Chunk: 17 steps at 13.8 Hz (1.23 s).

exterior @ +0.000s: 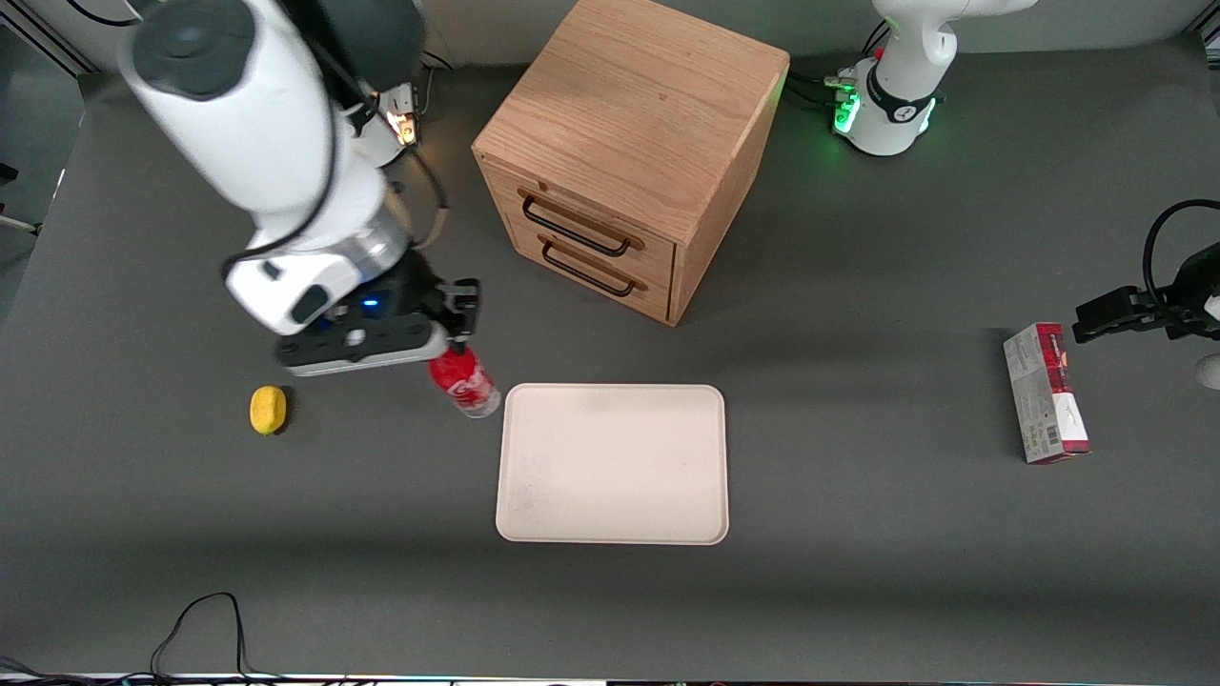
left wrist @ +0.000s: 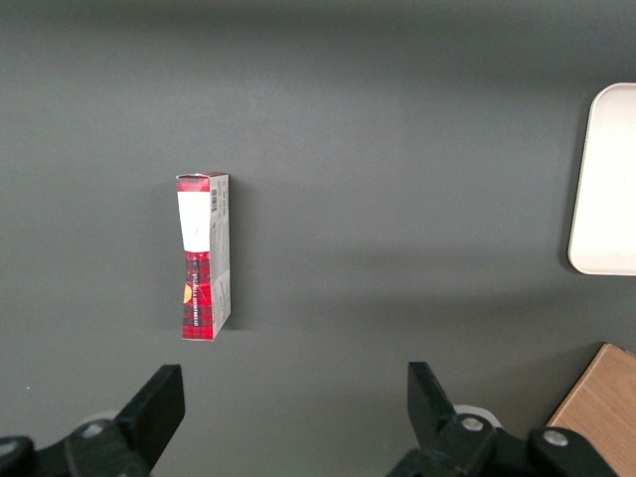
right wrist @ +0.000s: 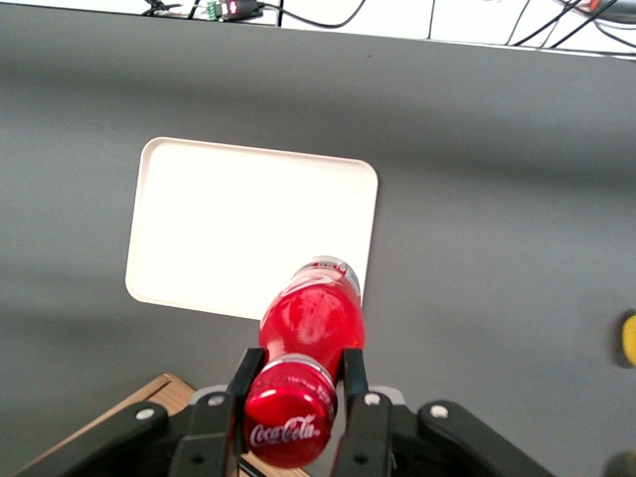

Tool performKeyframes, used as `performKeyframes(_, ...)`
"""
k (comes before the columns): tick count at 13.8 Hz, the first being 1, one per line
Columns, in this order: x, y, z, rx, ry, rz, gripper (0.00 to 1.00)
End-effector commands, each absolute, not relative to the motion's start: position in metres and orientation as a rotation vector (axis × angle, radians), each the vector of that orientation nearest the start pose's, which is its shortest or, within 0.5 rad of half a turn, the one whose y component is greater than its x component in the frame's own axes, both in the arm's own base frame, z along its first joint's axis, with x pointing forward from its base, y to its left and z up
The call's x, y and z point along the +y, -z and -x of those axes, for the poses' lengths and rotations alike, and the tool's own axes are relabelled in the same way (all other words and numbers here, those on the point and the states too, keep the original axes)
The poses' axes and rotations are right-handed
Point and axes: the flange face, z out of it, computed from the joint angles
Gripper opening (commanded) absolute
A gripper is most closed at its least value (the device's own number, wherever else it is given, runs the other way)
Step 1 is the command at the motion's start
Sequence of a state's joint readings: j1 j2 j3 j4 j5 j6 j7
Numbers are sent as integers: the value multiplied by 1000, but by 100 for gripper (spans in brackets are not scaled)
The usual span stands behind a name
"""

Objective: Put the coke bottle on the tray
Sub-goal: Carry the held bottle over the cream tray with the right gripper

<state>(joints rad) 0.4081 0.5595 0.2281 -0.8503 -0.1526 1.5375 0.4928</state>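
The tool grips the coke bottle at its neck, one black finger pressed to each side just under the red cap, whose white Coca-Cola script faces the camera. The bottle's red body reaches away from the tool, and its clear base overlaps the long edge of the tray near a rounded corner. The cream tray lies flat on the grey tabletop. A wooden corner shows beside the tool, and a yellow object is cut off at the frame's edge.
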Motion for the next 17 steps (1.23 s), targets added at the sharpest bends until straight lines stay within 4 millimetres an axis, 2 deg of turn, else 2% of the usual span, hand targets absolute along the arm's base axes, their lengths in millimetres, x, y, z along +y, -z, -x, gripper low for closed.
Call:
performKeyframes(1,372,-598,-609,-89,251,3107,0)
performKeyframes(4,379,-540,-633,-95,202,3134,0)
performKeyframes(5,380,-514,-641,-87,183,3141,0)
performKeyframes(7,388,-474,-648,-111,207,3130,0)
performKeyframes(9,379,-438,-662,-117,263,3132,0)
performKeyframes(12,380,-381,-672,-116,231,3142,0)
performKeyframes(13,376,-367,-676,-111,220,3151,0)
performKeyframes(17,374,-330,-681,-94,184,3164,1)
